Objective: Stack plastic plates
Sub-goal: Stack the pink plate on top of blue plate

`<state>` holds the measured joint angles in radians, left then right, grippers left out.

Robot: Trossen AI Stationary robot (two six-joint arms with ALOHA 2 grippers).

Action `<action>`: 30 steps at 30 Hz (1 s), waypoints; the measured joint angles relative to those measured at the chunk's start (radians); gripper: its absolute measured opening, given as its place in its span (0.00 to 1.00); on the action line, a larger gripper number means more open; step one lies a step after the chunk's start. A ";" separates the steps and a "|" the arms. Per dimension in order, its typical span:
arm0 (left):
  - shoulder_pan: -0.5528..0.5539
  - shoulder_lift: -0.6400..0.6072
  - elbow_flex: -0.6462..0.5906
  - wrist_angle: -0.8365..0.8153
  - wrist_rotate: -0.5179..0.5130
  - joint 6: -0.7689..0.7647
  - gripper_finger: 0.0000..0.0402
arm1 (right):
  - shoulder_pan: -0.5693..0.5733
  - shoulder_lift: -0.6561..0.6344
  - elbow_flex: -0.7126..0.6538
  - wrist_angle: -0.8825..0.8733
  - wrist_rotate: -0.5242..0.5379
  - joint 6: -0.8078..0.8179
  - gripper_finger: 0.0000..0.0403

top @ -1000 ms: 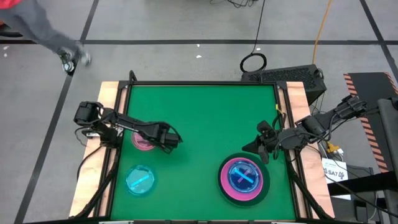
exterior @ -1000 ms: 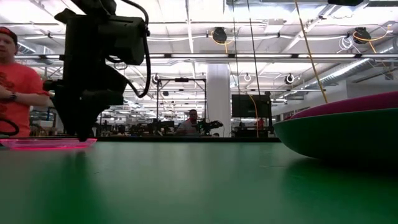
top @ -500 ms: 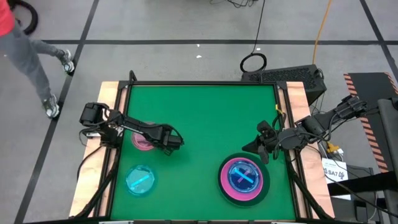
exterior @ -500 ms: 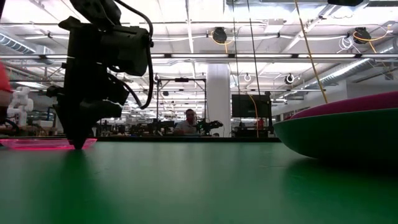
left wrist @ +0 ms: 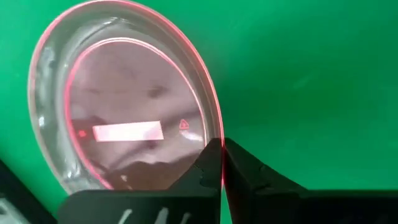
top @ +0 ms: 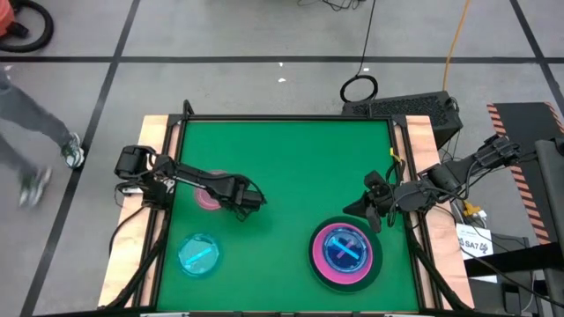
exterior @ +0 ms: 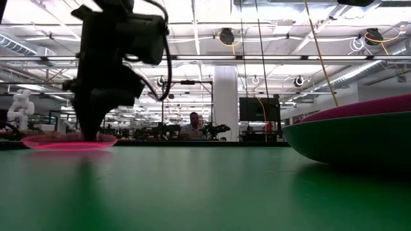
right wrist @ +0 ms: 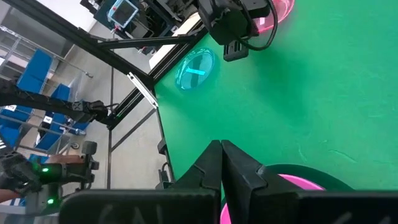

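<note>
A small translucent pink plate (top: 208, 199) lies at the table's left, and my left gripper (left wrist: 222, 165) is shut on its rim, on the side toward the table's right. A translucent cyan plate (top: 198, 254) rests flat on the green mat nearer the front left. At the front right, a stack (top: 344, 251) stands on a large dark plate (exterior: 347, 144), with an opaque pink plate and a cyan one on top. My right gripper (right wrist: 222, 158) hangs shut and holding nothing, high above the mat beside the stack. My left gripper pinches the pink plate's rim (left wrist: 214, 134) between its two fingers, one finger inside the rim and one outside. The fingers come from above, pointing down. In the low view the plate (exterior: 67, 141) sits about level, just above the mat.
The green mat (top: 282, 167) has a black frame and wooden side boards. Bare mat lies between the pink plate and the stack. A person walks on the floor beyond the table's left side (top: 35, 167).
My left gripper has sunk to the mat, shut on the pink plate's rim, then risen a little and moved toward the table's right. The pink plate has moved right with it and come up slightly off the mat.
</note>
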<state>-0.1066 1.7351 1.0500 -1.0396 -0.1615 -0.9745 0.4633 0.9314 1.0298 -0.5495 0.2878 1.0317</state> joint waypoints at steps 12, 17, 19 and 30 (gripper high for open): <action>-0.035 0.000 0.385 -0.144 -0.160 0.264 0.02 | 0.000 0.000 0.000 0.000 -0.001 0.024 0.00; -0.068 -0.001 0.541 -0.136 -0.225 0.493 0.01 | 0.000 -0.004 0.000 -0.001 -0.001 0.030 0.00; -0.079 -0.001 0.589 -0.133 -0.233 0.573 0.01 | 0.000 -0.005 0.011 -0.004 -0.001 0.030 0.00; -0.167 -0.002 0.709 -0.037 -0.212 0.966 0.01 | 0.000 -0.006 0.173 -0.139 0.062 0.023 0.00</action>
<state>-0.2737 1.7336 1.7591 -1.0770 -0.3740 -0.0086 0.4633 0.9257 1.2026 -0.6889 0.3501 1.0545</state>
